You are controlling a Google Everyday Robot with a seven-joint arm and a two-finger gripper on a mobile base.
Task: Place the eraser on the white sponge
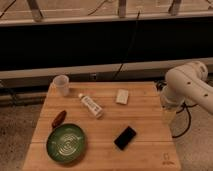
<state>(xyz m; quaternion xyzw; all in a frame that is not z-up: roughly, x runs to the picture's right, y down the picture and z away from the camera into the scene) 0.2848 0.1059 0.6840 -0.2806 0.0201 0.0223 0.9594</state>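
Note:
The eraser [125, 137] is a flat black block lying on the wooden table [145, 120], right of centre near the front. The white sponge [122, 96] is a small cream block lying farther back, apart from the eraser. My white arm [187, 85] is folded at the table's right edge, level with the sponge. The gripper itself hangs open just below the arm, away from both objects.
A translucent cup [61, 84] stands at the back left. A white bottle [91, 105] lies on its side left of the sponge. A green bowl [66, 142] sits at the front left, with a reddish-brown object [58, 118] behind it. A dark wall with cables runs behind.

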